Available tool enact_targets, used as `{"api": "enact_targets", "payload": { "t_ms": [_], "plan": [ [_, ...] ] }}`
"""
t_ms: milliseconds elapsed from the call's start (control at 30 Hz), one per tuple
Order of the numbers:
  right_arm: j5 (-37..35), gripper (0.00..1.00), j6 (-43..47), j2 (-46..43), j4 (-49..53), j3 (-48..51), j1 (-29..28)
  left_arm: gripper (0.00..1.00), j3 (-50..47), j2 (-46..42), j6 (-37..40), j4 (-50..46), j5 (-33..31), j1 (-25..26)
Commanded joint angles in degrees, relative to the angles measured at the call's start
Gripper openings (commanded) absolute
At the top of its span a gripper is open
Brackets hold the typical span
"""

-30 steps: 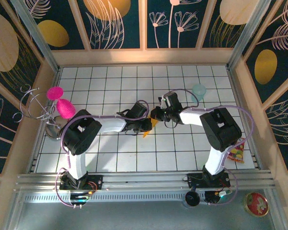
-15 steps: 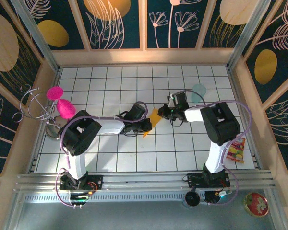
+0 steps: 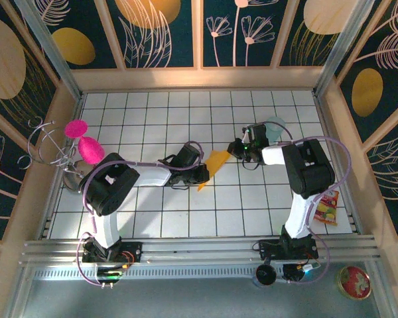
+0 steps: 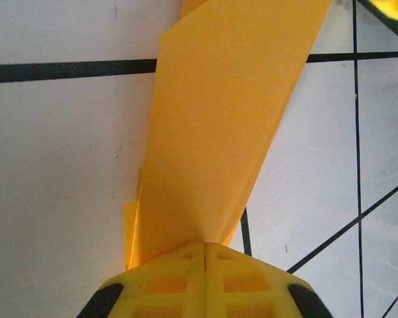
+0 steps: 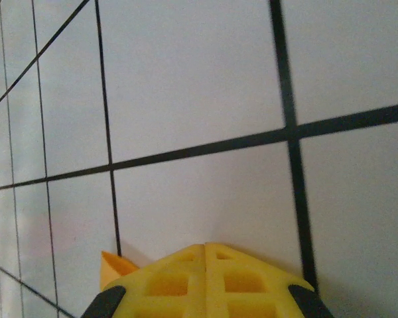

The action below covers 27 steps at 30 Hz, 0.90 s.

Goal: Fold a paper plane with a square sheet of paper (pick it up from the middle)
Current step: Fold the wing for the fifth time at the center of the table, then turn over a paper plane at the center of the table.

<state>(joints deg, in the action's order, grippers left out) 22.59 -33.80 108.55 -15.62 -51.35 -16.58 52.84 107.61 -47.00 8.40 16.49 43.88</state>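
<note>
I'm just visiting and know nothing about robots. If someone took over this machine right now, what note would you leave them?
Left gripper: shut on the orange-yellow paper, pinching its narrow end.
Right gripper: shut, low over the tiled table. A paper corner peeks out beside its fingers; I can't tell whether it is gripped.
Paper: mid-table between the two grippers, already folded into a long, layered, pointed shape.
Left to do: probably the final plane folds.

The top camera sits high behind the arms and looks down on the whole tiled worktop (image 3: 152, 218). The wrist cameras look from very near, over the left pincer (image 4: 204, 246) and the right pincer (image 5: 204, 246), at the tiles. The top and left wrist views share the orange paper (image 4: 225, 119).
</note>
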Motion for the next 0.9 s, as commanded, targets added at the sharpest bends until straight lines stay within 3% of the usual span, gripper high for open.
{"api": "enact_targets", "payload": {
  "t_ms": [0, 167, 267, 367, 567, 867],
  "plan": [
    [-6.5, 0.05, -0.6, -3.1, 0.8, 1.2, 1.0, 0.0, 0.2, 0.0, 0.3, -7.7, 1.6, 0.1],
    [-13.7, 0.06, -0.7, -11.9, 4.6, 2.9, -2.1, 0.02, 5.3, -3.9, 1.0, -7.5, 0.6, -0.2],
    [-18.0, 0.13, -1.6, -16.6, 9.7, 2.7, -4.2, 0.13, 5.9, -7.2, 0.7, -6.3, -0.3, -1.4],
    [-20.8, 0.28, -2.5, -18.0, 15.3, 1.3, -7.7, 0.27, 3.8, -10.8, -0.1, -4.6, -1.1, -3.7],
    [-28.9, 0.58, -5.1, -14.5, 25.5, -4.6, -16.9, 0.52, -3.3, -14.6, 0.0, -3.8, -4.5, -9.5],
    [-34.2, 0.7, -7.7, -4.2, 33.5, -14.7, -24.1, 0.81, -7.2, -15.3, 3.1, -5.1, -11.1, -11.9]
  ]
}}
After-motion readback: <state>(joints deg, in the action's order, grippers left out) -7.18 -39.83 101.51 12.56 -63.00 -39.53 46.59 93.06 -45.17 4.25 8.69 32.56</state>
